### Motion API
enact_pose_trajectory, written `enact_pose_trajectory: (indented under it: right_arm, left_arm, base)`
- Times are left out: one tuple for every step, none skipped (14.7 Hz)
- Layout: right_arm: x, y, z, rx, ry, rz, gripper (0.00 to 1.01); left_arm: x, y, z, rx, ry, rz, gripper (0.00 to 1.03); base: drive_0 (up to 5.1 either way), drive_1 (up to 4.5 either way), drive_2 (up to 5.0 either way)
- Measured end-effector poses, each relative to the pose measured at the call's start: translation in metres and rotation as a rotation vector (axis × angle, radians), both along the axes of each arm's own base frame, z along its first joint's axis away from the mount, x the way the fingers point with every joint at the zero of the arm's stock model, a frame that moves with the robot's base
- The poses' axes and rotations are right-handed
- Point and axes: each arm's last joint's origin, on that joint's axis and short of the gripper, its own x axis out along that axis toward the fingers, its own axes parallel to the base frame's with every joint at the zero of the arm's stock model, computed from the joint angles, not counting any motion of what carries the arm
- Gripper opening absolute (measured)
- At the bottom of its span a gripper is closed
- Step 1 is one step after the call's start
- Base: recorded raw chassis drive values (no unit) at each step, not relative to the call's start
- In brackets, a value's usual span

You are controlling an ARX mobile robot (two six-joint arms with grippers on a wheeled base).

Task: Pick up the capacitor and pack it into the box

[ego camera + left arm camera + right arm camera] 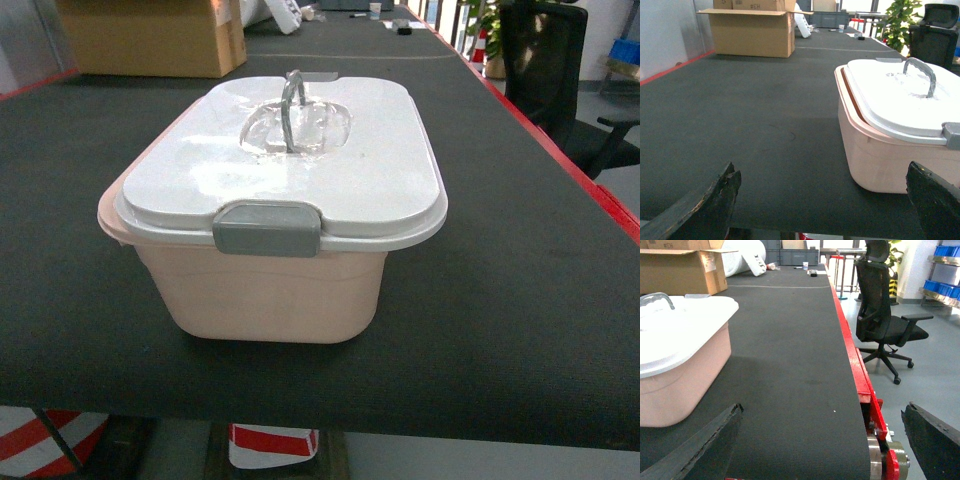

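The pale pink box (pixel 265 290) stands in the middle of the dark belt, closed by a white lid (pixel 290 160) with a grey handle (pixel 293 95) and a grey latch (pixel 267 229) facing me. The left wrist view has the box (pixel 885 155) at its right, and the right wrist view has the box (pixel 675 380) at its left. My left gripper (pixel 822 192) is open, low by the belt's near end, left of the box. My right gripper (pixel 822 427) is open on the box's right, over the belt's red edge. No capacitor is in view. Neither gripper shows in the head view.
A brown cardboard carton (pixel 150 35) sits far back on the left of the belt (pixel 520 250). A red rail (pixel 850 340) runs along the belt's right edge, with a roller (pixel 882 460) at its near end. A black office chair (pixel 885 315) stands on the floor to the right.
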Motion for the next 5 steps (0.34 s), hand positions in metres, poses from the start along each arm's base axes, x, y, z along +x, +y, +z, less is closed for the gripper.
enact_pose_trajectory:
  right_arm:
    - [0.0000, 0.0000, 0.0000, 0.000, 0.000, 0.000, 0.98]
    - [0.0000, 0.0000, 0.0000, 0.000, 0.000, 0.000, 0.98]
    - [0.0000, 0.0000, 0.0000, 0.000, 0.000, 0.000, 0.98]
    - [0.0000, 0.0000, 0.0000, 0.000, 0.000, 0.000, 0.98]
    - [0.0000, 0.0000, 0.0000, 0.000, 0.000, 0.000, 0.98]
  left_arm:
    - [0.0000, 0.0000, 0.0000, 0.000, 0.000, 0.000, 0.98]
    - [0.0000, 0.0000, 0.0000, 0.000, 0.000, 0.000, 0.98]
    - [0.0000, 0.0000, 0.0000, 0.000, 0.000, 0.000, 0.98]
    - [0.0000, 0.0000, 0.0000, 0.000, 0.000, 0.000, 0.98]
    - [0.0000, 0.0000, 0.0000, 0.000, 0.000, 0.000, 0.98]
  base:
    - [0.0, 0.00, 0.0]
    - [0.0, 0.00, 0.0]
    - [0.0, 0.00, 0.0]
    - [0.0, 0.00, 0.0]
    - [0.0, 0.00, 0.0]
